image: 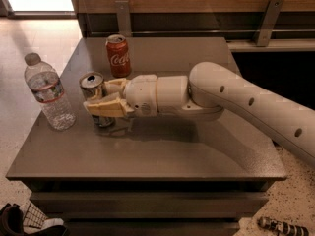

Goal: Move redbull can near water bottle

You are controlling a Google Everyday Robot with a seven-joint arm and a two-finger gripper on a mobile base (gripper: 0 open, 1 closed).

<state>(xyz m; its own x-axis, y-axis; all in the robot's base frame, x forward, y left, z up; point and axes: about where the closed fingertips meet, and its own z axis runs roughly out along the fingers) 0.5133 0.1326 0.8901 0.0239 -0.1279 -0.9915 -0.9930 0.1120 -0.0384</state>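
Note:
The redbull can [93, 85], slim and silver with an open top, stands upright on the grey table [162, 151], left of centre. My gripper [101, 99] reaches in from the right and is shut on the can, one cream finger [106, 108] in front of it and one behind. The water bottle [48, 93], clear and ribbed with a pale cap and a red-and-blue label band, stands upright near the table's left edge, a short gap left of the can.
A red Coca-Cola can [118, 55] stands upright behind the gripper, toward the back of the table. A wooden wall with metal brackets [266, 21] runs along the back. Floor lies to the left and right of the table.

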